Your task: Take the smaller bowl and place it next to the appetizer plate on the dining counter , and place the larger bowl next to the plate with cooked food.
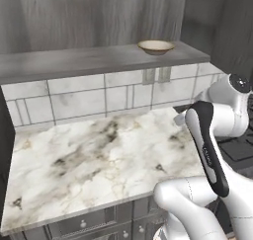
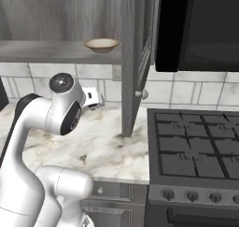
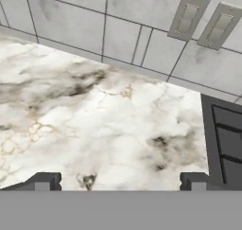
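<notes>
Nothing of the task is judged done yet: the smaller bowl [image 1: 156, 47] is seen untouched near the right end of the wall shelf [image 1: 74, 61], while the gripper [image 3: 118, 181] is held spread and empty above the marble counter [image 1: 89, 160].

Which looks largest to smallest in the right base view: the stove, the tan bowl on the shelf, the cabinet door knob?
1. stove
2. tan bowl, though it sits farther from the camera
3. cabinet door knob
</notes>
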